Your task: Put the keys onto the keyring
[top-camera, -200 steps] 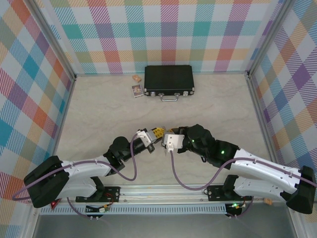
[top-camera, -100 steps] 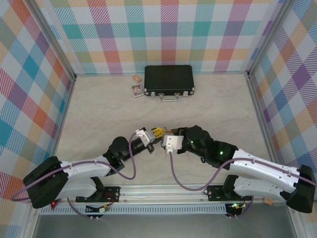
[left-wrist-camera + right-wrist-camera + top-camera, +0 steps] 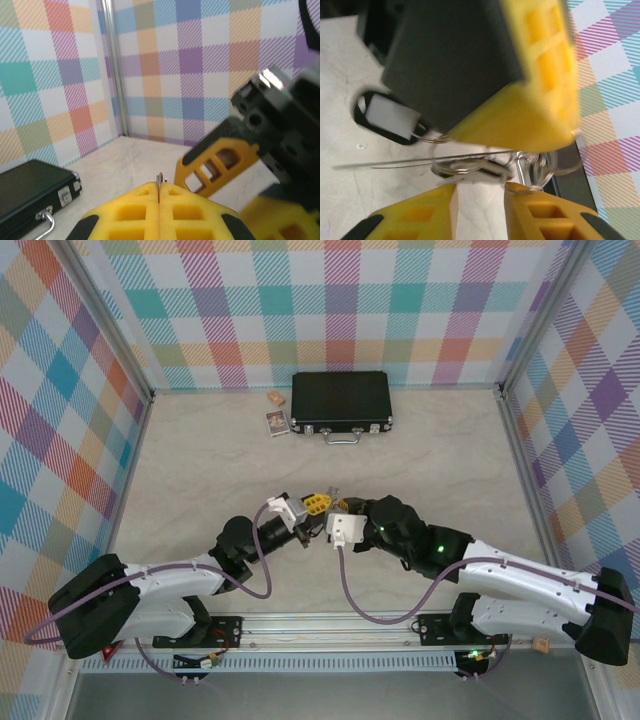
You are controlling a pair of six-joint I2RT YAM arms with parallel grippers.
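While the left gripper [image 3: 159, 197] is pinching the thin keyring [image 3: 420, 161] wire in clenched fingers above the table [image 3: 340, 100], the right gripper [image 3: 480, 195] is standing with jaws parted, nothing in them, just under a key [image 3: 470, 170] whose black tag [image 3: 387, 117] is dangling beside the left gripper; whether the key is threaded is unclear, so the left should be holding steady while the right is retreating slowly

A shut black case [image 3: 341, 400] lies near the back wall [image 3: 330, 310], two small cards [image 3: 277, 423] beside it.
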